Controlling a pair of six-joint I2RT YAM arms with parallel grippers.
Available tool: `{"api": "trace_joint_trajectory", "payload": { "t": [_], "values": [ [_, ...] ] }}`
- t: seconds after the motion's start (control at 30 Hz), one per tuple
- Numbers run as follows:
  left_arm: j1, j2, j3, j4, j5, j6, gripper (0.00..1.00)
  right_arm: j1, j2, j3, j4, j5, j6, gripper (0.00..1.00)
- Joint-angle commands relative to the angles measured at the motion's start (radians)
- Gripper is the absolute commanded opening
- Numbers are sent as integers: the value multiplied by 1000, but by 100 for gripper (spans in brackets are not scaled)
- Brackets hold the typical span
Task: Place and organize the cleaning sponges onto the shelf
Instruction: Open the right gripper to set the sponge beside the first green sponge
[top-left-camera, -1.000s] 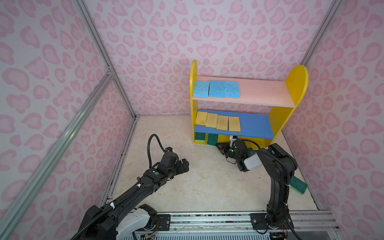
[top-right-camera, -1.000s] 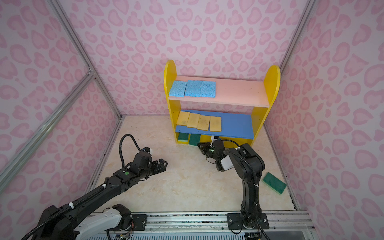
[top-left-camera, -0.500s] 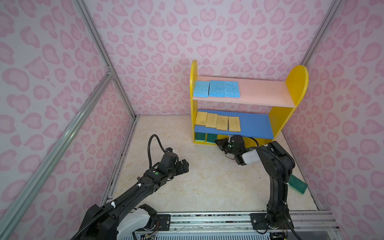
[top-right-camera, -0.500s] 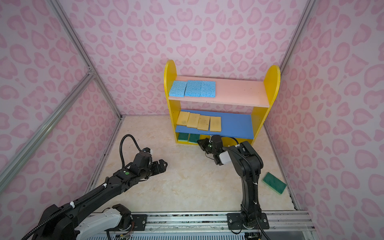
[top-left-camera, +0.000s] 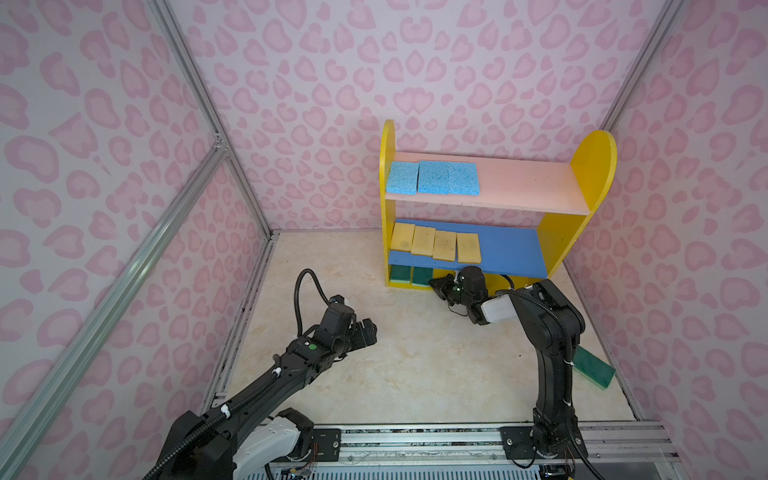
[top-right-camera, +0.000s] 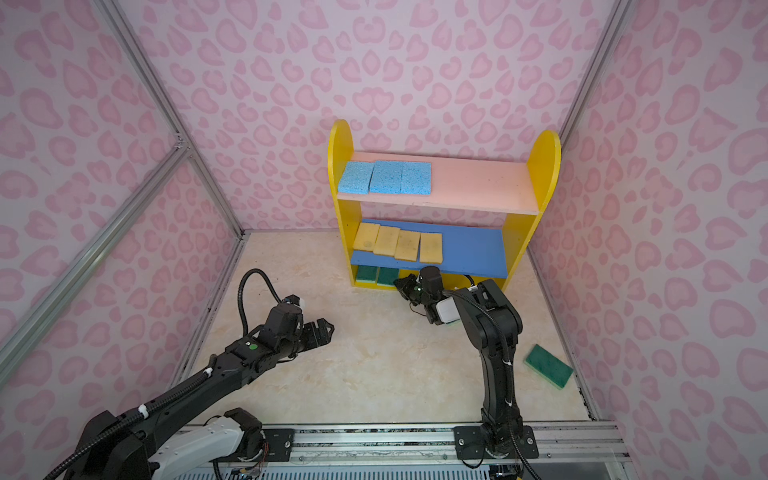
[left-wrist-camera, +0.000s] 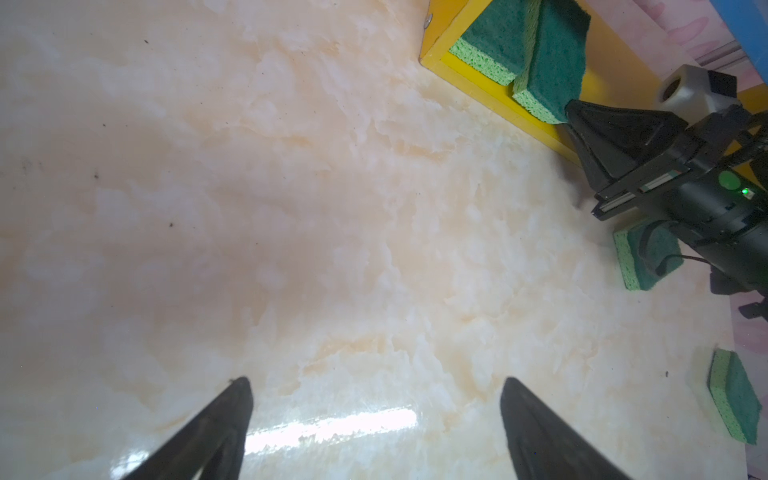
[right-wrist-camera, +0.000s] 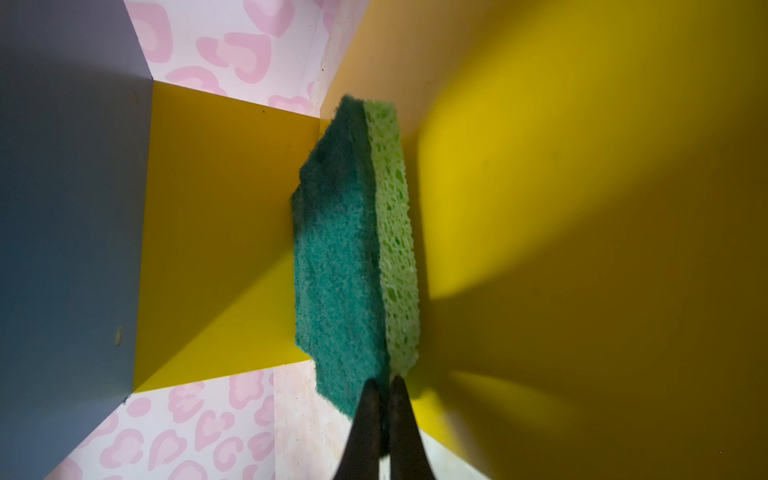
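The shelf stands at the back wall. Three light blue cleaning sponges lie on its pink board and several pale yellow ones on its blue board. Two dark green sponges sit side by side at the left of the yellow base. My right gripper is shut, its tips touching the near edge of the second green sponge in the right wrist view. Another green sponge lies on the floor under that arm. My left gripper hovers open and empty over the floor.
A loose green sponge lies on the floor near the right wall, right of the right arm's base. Pink patterned walls close in three sides. A metal rail runs along the front edge.
My right gripper has moved left towards the shelf's base, and the second green sponge has slid further in beside the first. The left arm has barely moved.
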Motion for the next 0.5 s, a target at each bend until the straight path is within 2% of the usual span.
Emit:
{"api": "trace_joint_trajectory", "payload": {
  "t": [0.0,0.13,0.2,0.27,0.4,0.47],
  "values": [
    [1,-10,-7,-5,-1,9,94,-1,14,9,14,5,-13,2],
    [2,-16,-9,-9,-3,7,94,-1,20,24,17,-4,-15,4],
    [2,-20,-10,-11,-3,7,94,-1,24,29,32,-11,-9,9],
    [2,-23,-10,-12,-5,7,94,-1,25,34,37,-14,-9,17],
    [2,-24,-11,-13,-3,7,94,-1,23,35,31,-18,-13,41],
    [2,-24,-11,-15,-2,6,94,-1,19,33,28,-19,-19,48]
  ]
}}
